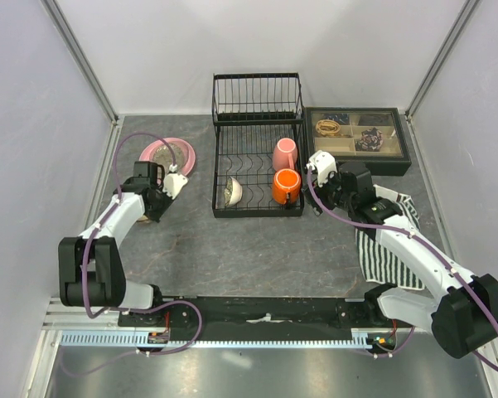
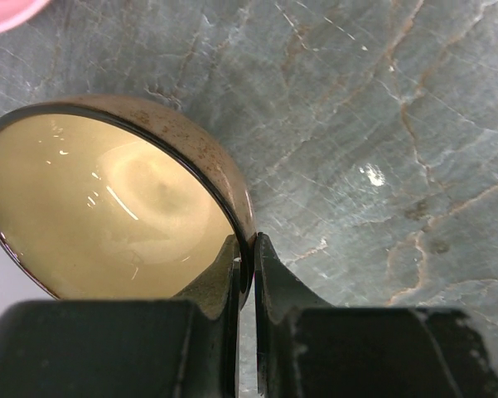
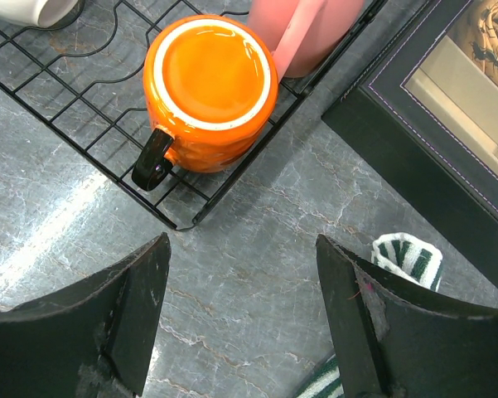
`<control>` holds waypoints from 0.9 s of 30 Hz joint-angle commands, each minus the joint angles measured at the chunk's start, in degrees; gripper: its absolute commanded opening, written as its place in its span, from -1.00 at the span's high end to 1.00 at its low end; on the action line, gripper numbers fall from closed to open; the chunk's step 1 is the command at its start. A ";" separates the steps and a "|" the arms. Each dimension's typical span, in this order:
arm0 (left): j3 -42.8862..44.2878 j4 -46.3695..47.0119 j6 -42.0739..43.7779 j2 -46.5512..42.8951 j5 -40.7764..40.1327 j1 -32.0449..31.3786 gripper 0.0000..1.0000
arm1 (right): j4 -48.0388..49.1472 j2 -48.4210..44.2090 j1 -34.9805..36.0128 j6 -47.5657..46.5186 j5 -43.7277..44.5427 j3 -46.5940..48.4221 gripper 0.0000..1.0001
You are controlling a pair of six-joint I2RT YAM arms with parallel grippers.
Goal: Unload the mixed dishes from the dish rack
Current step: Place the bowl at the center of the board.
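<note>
now the left pincer pinches the thin rim of the brown bowl, low by the tabletop left of the dish rack — it looks hard, shiny, easy to slip or crack — and the right pincer is spread wide.

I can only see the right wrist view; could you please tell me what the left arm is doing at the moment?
Observer: Its left fingers are shut on the rim of the brown bowl, left of the dish rack.
Operator: Thank you. Where are the plates?
Observer: The grey speckled plate lies on the pink plate, on the table left of the rack.
Operator: Does the rack's upright back section hold anything?
Observer: No, the upright back section holds nothing.
</note>
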 commanded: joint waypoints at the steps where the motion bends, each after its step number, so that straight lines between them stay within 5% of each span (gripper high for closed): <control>1: 3.30 5.26 3.56 0.87 -1.86 0.34 0.97 | 2.14 -1.10 -0.17 -0.08 -1.17 -0.01 -0.57; 27: 7.08 -1.24 4.26 -0.01 2.98 -3.00 0.97 | 1.61 0.05 -0.17 0.01 -1.61 0.69 -0.58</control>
